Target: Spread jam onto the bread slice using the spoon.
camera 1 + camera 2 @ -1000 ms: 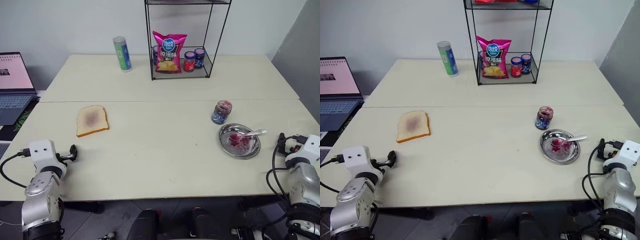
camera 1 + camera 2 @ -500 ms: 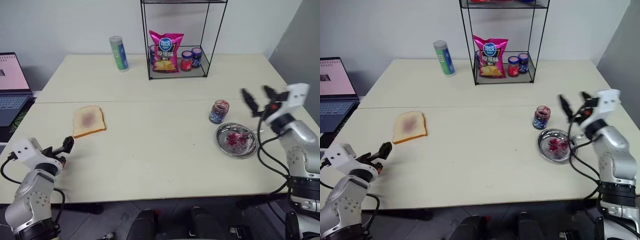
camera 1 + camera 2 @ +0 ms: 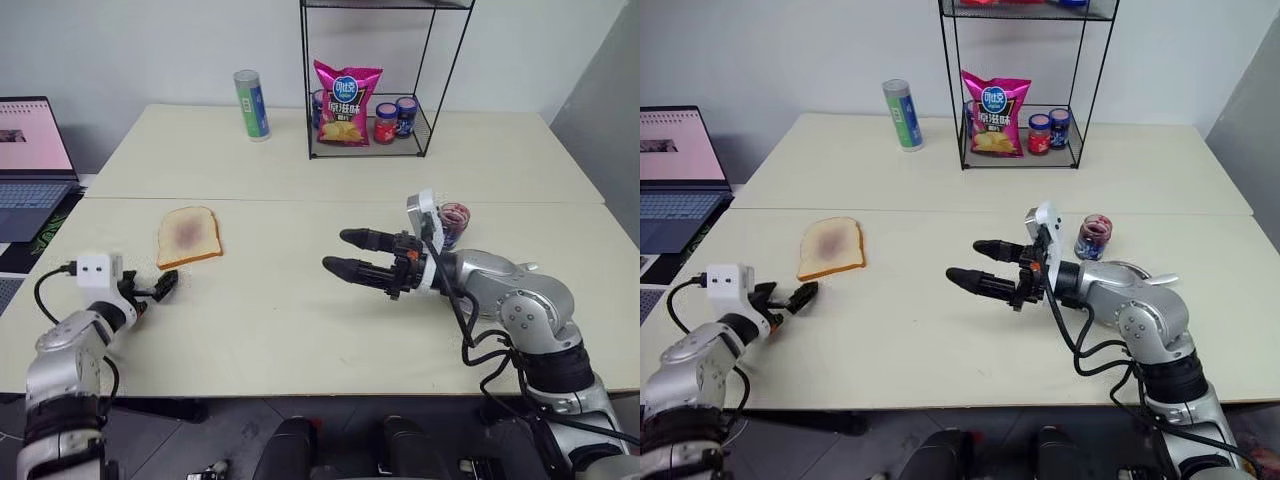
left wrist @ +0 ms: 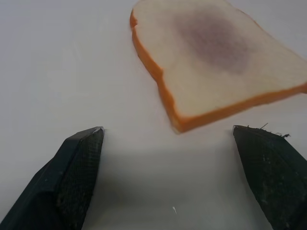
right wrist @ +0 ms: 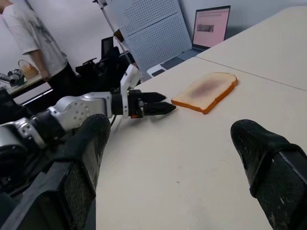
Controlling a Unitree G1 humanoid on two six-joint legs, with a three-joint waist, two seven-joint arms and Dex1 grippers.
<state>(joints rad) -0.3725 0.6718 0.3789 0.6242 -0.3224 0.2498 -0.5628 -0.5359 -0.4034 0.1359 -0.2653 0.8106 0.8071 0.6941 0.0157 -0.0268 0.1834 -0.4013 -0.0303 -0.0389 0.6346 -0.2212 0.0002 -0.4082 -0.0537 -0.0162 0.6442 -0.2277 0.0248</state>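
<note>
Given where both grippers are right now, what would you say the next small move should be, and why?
Probably move the left gripper on to the bread slice to grip it. The right gripper hangs open and empty over mid-table, pointing at the bread slice, while the spoon lies behind its arm. The left gripper is open and moving toward the bread.

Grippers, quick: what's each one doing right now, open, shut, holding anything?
Left gripper: open, empty, just short of the bread.
Right gripper: open, empty, over mid-table.
</note>
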